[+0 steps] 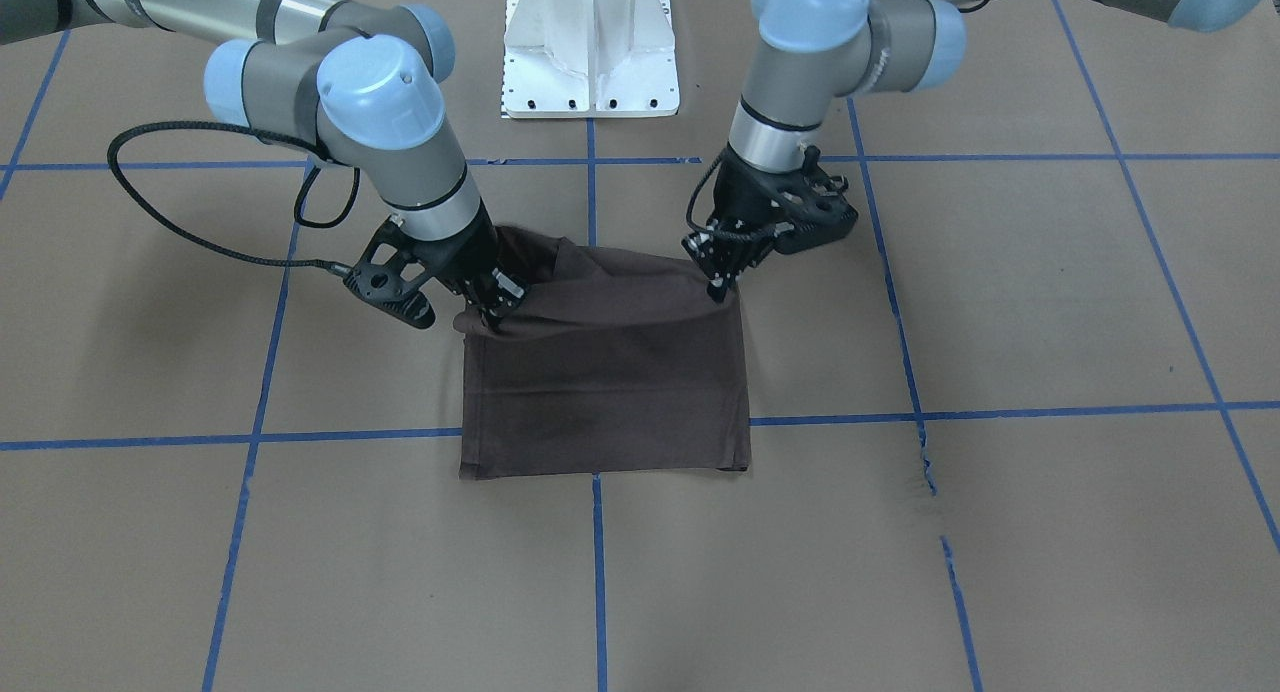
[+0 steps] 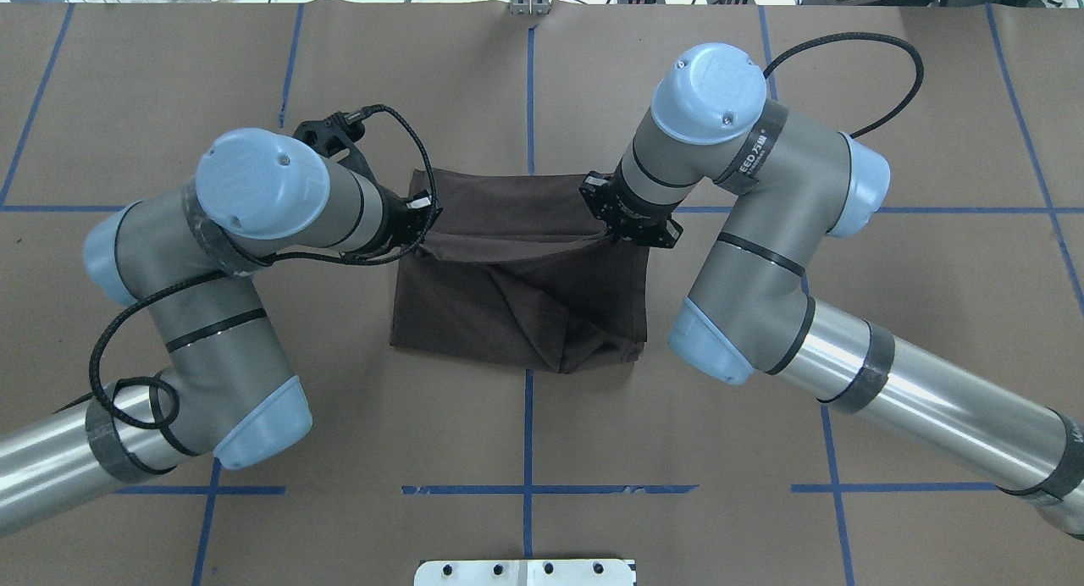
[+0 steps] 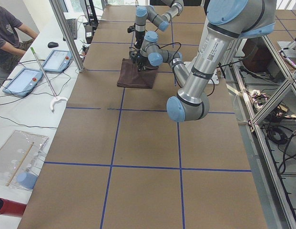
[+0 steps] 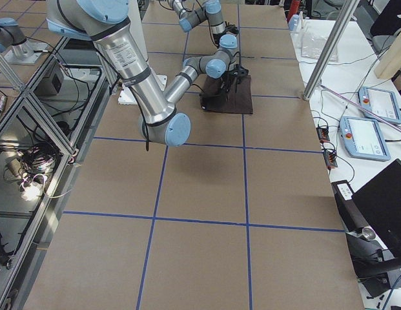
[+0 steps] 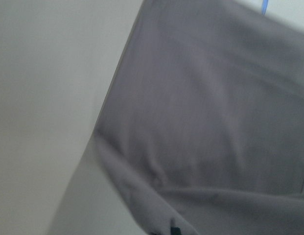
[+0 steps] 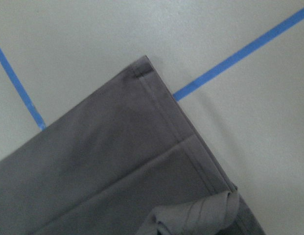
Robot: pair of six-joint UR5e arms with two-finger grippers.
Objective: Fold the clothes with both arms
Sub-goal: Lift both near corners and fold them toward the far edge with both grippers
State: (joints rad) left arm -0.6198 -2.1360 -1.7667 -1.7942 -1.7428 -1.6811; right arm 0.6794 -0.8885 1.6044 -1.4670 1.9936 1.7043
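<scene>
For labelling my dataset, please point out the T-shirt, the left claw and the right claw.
T-shirt (image 1: 600, 402): front-facing view, flat middle panel.
left claw (image 1: 720, 291): front-facing view, between its fingertips.
right claw (image 1: 493, 309): front-facing view, between its fingertips.

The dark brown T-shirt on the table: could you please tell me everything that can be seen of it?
The dark brown T-shirt, of thin matte fabric, is folded to a rough rectangle on the brown paper-covered table, across a blue tape line. Its operator-side edge lies flat, and a stitched hem shows at one corner. The robot-side edge is pinched at one end by the left black gripper and at the other by the right black gripper. It is raised, the cloth sagging and creased between them. No collar or logo shows.
</scene>
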